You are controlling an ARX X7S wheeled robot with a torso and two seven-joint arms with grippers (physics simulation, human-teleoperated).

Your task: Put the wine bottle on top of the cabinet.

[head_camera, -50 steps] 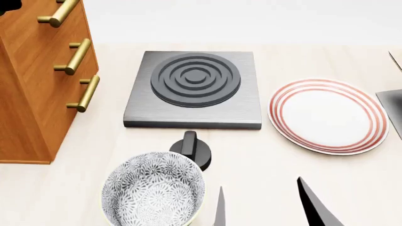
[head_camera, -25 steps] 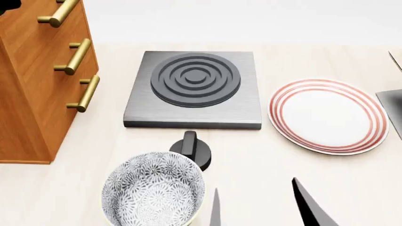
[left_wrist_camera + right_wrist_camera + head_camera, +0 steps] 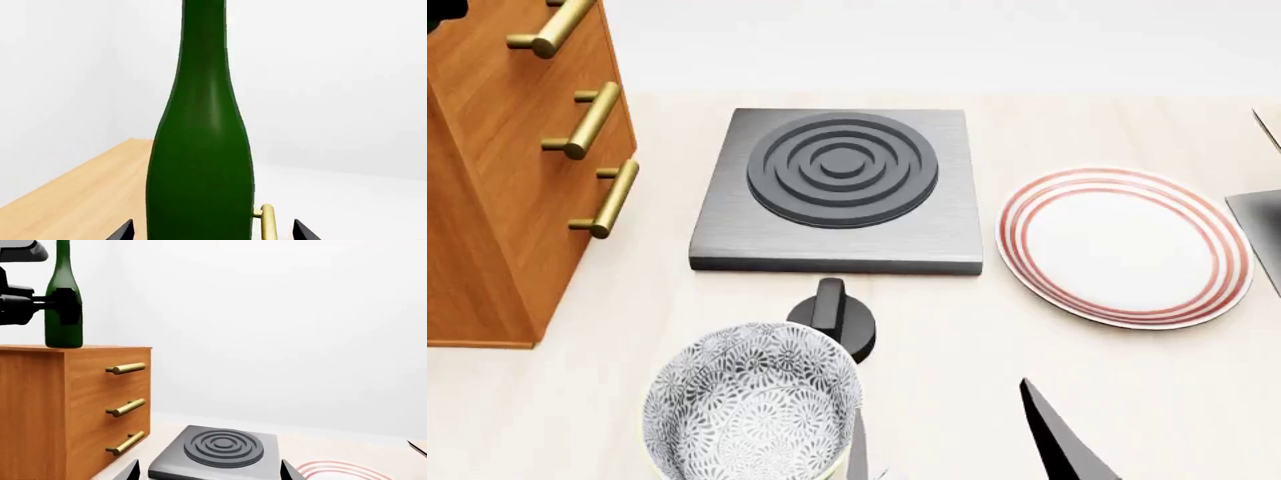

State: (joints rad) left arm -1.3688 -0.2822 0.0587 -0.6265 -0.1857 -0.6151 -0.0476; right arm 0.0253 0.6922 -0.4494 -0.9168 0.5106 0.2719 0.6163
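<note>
Your right pincer (image 3: 948, 440) hangs wide and empty over the surface (image 3: 1174, 400) near the bowl (image 3: 751, 405), while farther off your left pincer (image 3: 63, 303) grips the bottle (image 3: 63, 300) on the cabinet (image 3: 73, 410); release before it sits flat and it may topple.

Bright, even, diffuse light fills all three views, with no visible lamp. Shadows are soft and faint: a thin dark rim under the stove plate (image 3: 838, 190) and beneath the plate (image 3: 1125, 245) on the pale bench (image 3: 988, 330). The wine bottle (image 3: 200, 160) carries a soft vertical sheen down its green glass. The renders are sharp throughout, without blur, noise or edge distortion. The white background is nearly washed out at the top of each frame.
</note>
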